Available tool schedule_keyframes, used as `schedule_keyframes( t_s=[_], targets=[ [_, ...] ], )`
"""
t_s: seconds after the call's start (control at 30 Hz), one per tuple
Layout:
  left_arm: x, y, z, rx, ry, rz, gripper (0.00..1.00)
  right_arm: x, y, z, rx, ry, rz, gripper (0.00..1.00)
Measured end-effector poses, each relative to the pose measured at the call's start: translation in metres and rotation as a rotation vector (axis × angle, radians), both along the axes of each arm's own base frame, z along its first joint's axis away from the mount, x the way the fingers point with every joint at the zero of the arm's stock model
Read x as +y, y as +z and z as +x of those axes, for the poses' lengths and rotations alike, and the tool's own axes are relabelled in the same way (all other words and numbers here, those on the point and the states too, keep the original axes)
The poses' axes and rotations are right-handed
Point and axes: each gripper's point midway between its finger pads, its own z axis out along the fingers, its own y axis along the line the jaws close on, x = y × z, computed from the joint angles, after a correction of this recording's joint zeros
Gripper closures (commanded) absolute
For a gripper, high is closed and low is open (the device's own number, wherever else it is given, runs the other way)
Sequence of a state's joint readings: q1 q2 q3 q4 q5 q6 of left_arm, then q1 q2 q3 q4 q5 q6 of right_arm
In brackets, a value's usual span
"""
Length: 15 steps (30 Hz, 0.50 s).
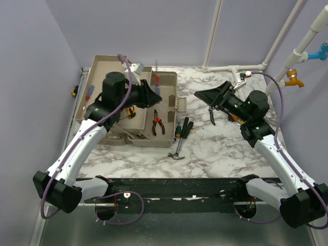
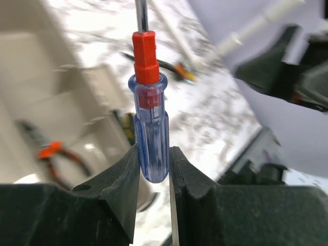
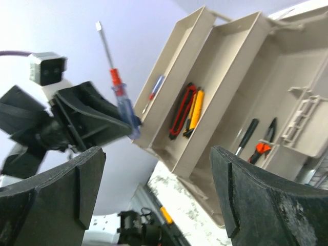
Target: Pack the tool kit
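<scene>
Beige plastic toolbox (image 1: 102, 64), opened out at the left of the marbled worktop (image 1: 220, 148), is overhung by the left jaws, which are clamped on the butt of a clear-blue-handled, red-collared screwdriver (image 2: 150, 128). The screwdriver is best laid level in a tray before release. Right jaws are spread wide and empty, well right of the box.

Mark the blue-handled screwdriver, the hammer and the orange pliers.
blue-handled screwdriver (image 2: 151, 138): left wrist view, on its clear blue handle.
hammer (image 1: 177, 156): top external view, on its head.
orange pliers (image 1: 158, 124): top external view, on their middle.
</scene>
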<state>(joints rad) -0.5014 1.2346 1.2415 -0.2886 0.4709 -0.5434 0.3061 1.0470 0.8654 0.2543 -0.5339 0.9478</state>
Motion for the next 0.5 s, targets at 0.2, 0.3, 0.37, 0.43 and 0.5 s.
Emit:
schedule_keyframes(
  t_s=[0.2,0.3,0.37,0.43,0.5],
  targets=[
    [0.115,0.031,0.029,-0.134,0.368,0.228,1.0,-0.016,-0.009,0.01,0.008,-0.12,-0.074,0.1],
    [0.163,0.037,0.033,-0.198,0.546,0.384,1.0,-0.02,-0.023,0.014,0.044,-0.147,-0.111,0.1],
    [0.187,0.033,0.036,-0.209,0.638,0.48,1.0,-0.021,-0.032,0.017,0.069,-0.156,-0.133,0.1],
    [0.208,0.024,0.039,-0.205,0.714,0.576,1.0,-0.023,-0.039,0.019,0.085,-0.165,-0.153,0.1],
    [0.227,0.013,0.044,-0.186,0.776,0.677,1.0,-0.025,-0.048,0.021,0.113,-0.181,-0.182,0.1]
  ],
)
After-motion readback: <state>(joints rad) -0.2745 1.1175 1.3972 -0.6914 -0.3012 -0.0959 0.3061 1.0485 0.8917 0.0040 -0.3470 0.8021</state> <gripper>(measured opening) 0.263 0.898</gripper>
